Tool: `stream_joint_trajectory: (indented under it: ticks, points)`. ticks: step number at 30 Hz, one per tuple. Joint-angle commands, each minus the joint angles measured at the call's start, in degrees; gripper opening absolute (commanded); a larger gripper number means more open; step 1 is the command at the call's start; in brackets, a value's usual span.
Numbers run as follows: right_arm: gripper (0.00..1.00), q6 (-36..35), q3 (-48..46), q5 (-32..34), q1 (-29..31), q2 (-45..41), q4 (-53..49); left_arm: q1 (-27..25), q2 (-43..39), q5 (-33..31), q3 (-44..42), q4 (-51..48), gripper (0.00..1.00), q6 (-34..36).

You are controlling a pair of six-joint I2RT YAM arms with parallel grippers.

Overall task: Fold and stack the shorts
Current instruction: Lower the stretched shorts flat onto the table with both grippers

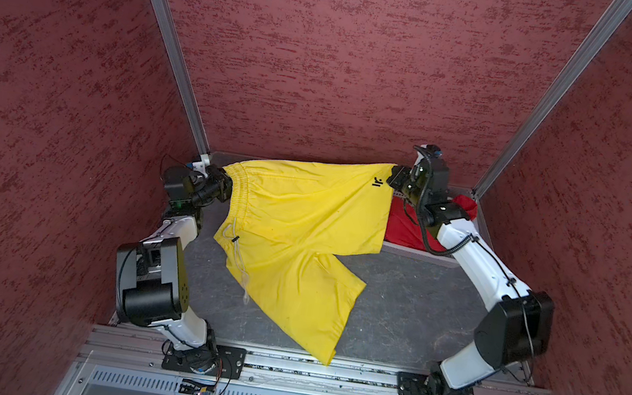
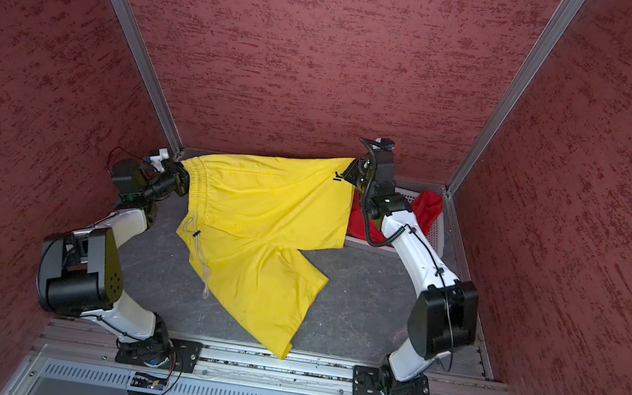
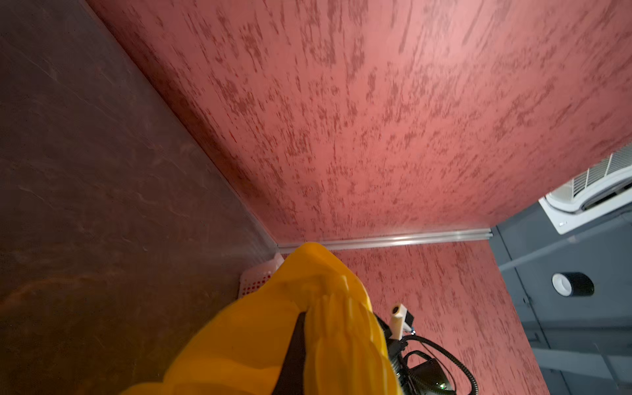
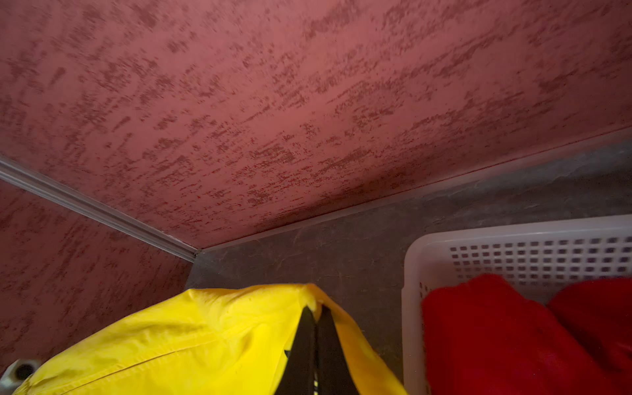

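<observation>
Yellow shorts [image 1: 293,225] hang stretched, left pincer [image 1: 224,188] pinching waistband edge, right pincer [image 1: 392,180] pinching leg hem.

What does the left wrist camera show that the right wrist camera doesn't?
Left wrist only: the left gripper shut on the gathered waistband of the yellow shorts, the right arm's wrist, a white vent and a black roll. Right wrist only: the right gripper shut on a smooth yellow edge, and red shorts heaped in the basket. Both: the yellow shorts, the white basket and the red walls.
</observation>
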Motion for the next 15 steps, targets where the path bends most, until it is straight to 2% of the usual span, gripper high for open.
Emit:
stream_joint_trajectory:
  ticks: [1, 9, 15]
  points:
    - [0.00, 2.8, 10.2, -3.0, -0.2, 7.2, 5.2, 1.5, 3.9, -3.3, 3.7, 12.4, 0.00, -1.9]
    - [0.00, 1.0, 35.0, -2.7, 0.1, 29.2, -1.3, 0.6, 19.2, -4.0, 14.2, 16.5, 0.00, -5.3]
    - [0.00, -0.4, 46.7, -2.0, 1.4, 37.7, -4.8, 0.3, 25.2, -5.0, 19.3, 16.2, 0.00, -5.3]
